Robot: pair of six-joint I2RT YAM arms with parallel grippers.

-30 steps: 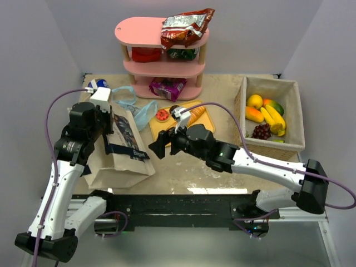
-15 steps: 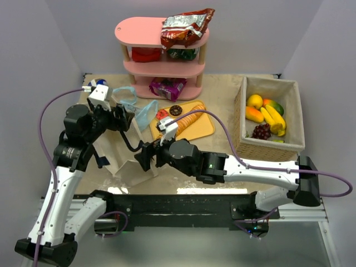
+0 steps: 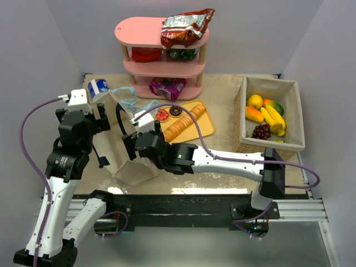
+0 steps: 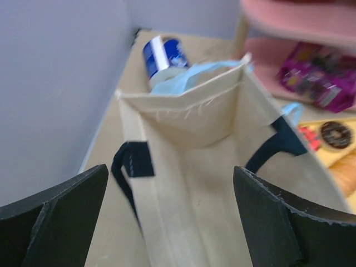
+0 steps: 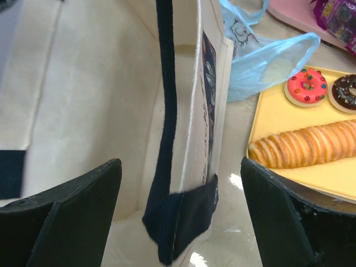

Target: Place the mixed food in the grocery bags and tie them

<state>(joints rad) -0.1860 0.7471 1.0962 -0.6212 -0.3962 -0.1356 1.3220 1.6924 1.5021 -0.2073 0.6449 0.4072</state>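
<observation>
A cream canvas tote [image 3: 133, 169] with navy handles stands open at the left. My left gripper [image 3: 105, 119] [image 4: 172, 222] hangs open over its mouth, holding nothing. My right gripper [image 3: 129, 146] [image 5: 181, 217] is open astride the tote's right wall and handle [image 5: 167, 167] without pinching it. Light-blue grocery bags [image 3: 127, 97] [image 4: 189, 78] [image 5: 261, 55] lie crumpled behind the tote. Of the mixed food, a crisp bag [image 3: 186, 25] tops the pink shelf [image 3: 136, 28], a purple packet [image 3: 167, 87] sits on its lowest tier, a chocolate doughnut [image 3: 176, 110] [image 5: 347, 92] lies on the yellow tray [image 3: 203, 128], and bananas [image 3: 273, 118] are in the basket.
A blue-and-white can [image 3: 98, 87] [image 4: 164, 55] lies behind the tote near the left wall. The sliced loaf [image 3: 183, 123] [image 5: 306, 144] and a pink doughnut [image 5: 305, 86] share the tray. The wicker basket [image 3: 272, 147] stands at the right.
The tote, flat a second ago, now stands open. My left gripper let go of it and drew back left. My right gripper moved left to the tote's right wall.
</observation>
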